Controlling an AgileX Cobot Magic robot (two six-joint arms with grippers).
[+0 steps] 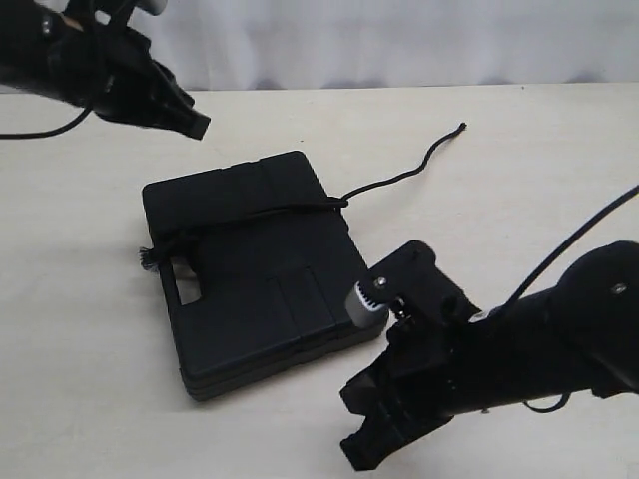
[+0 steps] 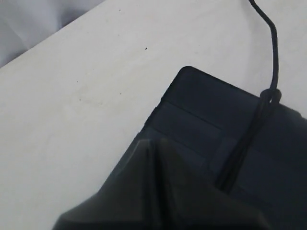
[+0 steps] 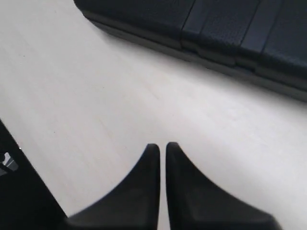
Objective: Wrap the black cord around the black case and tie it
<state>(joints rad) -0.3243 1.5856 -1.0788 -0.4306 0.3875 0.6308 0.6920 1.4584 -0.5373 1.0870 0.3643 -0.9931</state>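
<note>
Over on the left, the left pincer (image 1: pixel 196 124) hangs above the desk (image 1: pixel 80 379) beyond the case's far corner, its jaws pressed together and nothing in them; in the middle the black case (image 1: pixel 262 284) lies flat on the desk, handle cut-out towards its left edge; the black cord (image 1: pixel 255 214) crosses the case's top, a frayed end sticking out at the left edge by the cut-out, a knot sitting at the right edge, and the loose tail wandering off across the bare desk to the right; lower right, the right pincer (image 1: pixel 357 427) sits near the case's front corner without touching it, jaws all but pressed together, empty.
</note>
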